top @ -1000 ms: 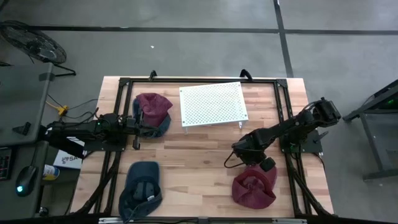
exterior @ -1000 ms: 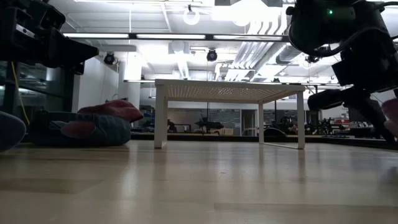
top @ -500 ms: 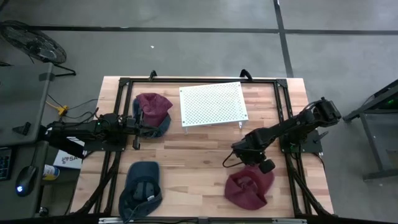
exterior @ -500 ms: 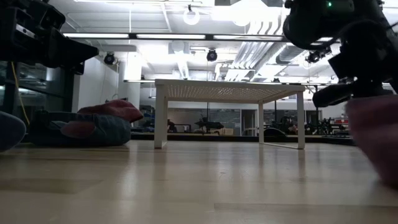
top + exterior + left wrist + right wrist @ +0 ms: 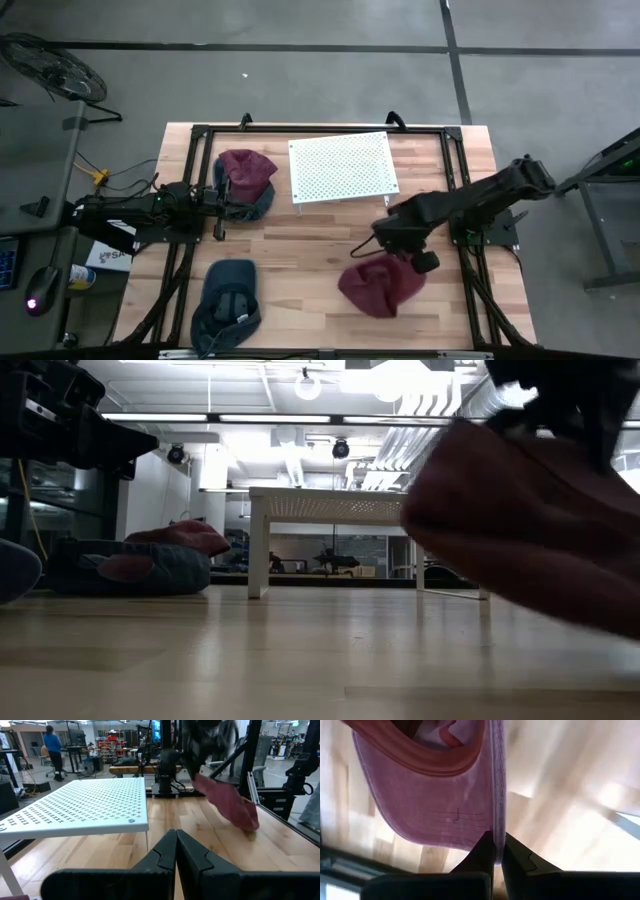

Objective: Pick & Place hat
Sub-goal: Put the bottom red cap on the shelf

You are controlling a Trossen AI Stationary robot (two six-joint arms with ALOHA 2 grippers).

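A maroon cap (image 5: 380, 286) hangs from my right gripper (image 5: 384, 240) near the middle of the table's near half. It fills the right of the low view as a blurred maroon cap (image 5: 530, 530) and shows far off in the left wrist view as the same cap (image 5: 227, 800). My right gripper (image 5: 495, 851) is shut on its brim. My left gripper (image 5: 176, 851) is shut and touches nothing. It waits at the left (image 5: 216, 206), beside a maroon hat stacked on a blue one (image 5: 246, 184). Another blue cap (image 5: 228, 300) lies near-left. My right gripper pinches the cap's brim at its edge (image 5: 492, 822) between the two fingers, one on each face of the thin brim. The fingers come from above, slanting down. The cap hangs tilted below them; whether its lower end (image 5: 247, 824) still brushes the table I cannot tell.
A white perforated platform on legs (image 5: 342, 166) stands at the far middle. A black frame (image 5: 452, 190) runs around the table's edges. Bare wood (image 5: 300, 260) lies between the platform and the near edge. A person (image 5: 51, 745) stands in the room beyond.
My right gripper has risen and moved toward the table's left and far side, having shut on the maroon cap. The cap has come up off the near-right corner and swung leftward toward the table's middle, now hanging under the gripper.
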